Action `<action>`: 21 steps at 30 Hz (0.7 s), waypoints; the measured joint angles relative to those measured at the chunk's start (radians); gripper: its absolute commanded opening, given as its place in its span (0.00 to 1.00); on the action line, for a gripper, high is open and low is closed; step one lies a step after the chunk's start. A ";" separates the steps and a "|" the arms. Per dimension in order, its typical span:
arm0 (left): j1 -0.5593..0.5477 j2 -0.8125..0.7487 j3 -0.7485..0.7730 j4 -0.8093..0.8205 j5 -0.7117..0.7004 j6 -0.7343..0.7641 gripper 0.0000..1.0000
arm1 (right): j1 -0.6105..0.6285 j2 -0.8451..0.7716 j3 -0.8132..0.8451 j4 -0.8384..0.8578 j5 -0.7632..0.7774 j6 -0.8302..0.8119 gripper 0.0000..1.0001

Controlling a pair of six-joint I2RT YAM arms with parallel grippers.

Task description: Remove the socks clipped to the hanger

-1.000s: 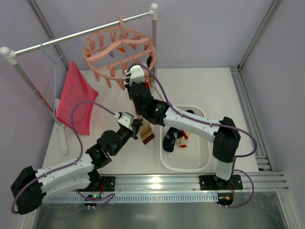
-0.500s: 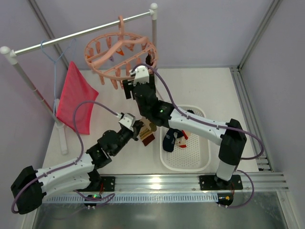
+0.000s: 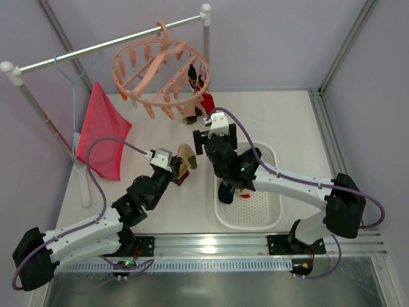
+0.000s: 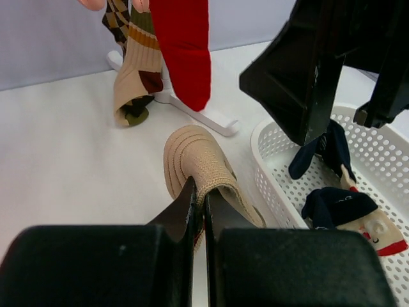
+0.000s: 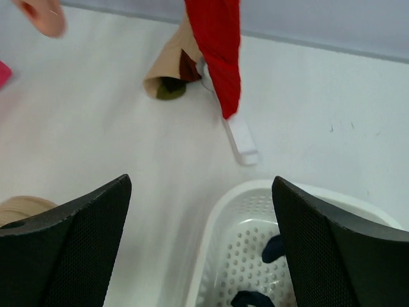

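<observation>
Watching the overhead feed, I see the right arm has pulled back from the hanger point(image 3: 148, 72) and come down toward the white basket point(image 4: 268, 137), while the ring has swung round and tilted. The right gripper point(image 5: 201, 185) has its fingers spread wide with nothing between them. The left gripper point(image 4: 200, 195) is pinched tight on a tan ribbed sock point(image 4: 198, 157), which it holds low over the table, well below the pegs (free of any clip, as far as I can judge). So that one counts as off but not yet dropped. The basket sits just to its right, with navy socks point(image 4: 335, 157) already inside. Two are left hanging: the red sock point(image 4: 184, 48) and, just beside it, the diamond-patterned sock point(image 4: 134, 70). Both hang beyond the open right fingers and above them, apart from either tool.
</observation>
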 measured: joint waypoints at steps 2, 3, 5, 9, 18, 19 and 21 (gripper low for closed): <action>0.000 0.004 0.000 -0.009 0.017 0.000 0.00 | -0.031 -0.030 -0.072 -0.004 -0.008 0.032 0.91; 0.000 0.006 0.003 -0.019 0.036 0.000 0.01 | -0.052 -0.047 -0.107 -0.010 -0.013 0.046 0.91; 0.000 0.014 0.021 -0.051 0.094 0.000 0.00 | -0.127 -0.102 -0.196 -0.029 -0.040 0.082 0.91; 0.000 0.026 0.096 -0.113 0.216 -0.003 0.00 | -0.285 -0.272 -0.354 -0.059 -0.084 0.127 0.91; -0.029 0.087 0.344 -0.165 0.417 -0.069 0.00 | -0.591 -0.606 -0.533 -0.052 -0.198 0.198 0.92; -0.040 0.108 0.374 -0.164 0.431 -0.077 0.00 | -0.610 -0.612 -0.553 -0.053 -0.212 0.204 0.92; -0.087 0.160 0.435 -0.164 0.448 -0.077 0.00 | -0.650 -0.613 -0.598 -0.048 -0.250 0.222 0.92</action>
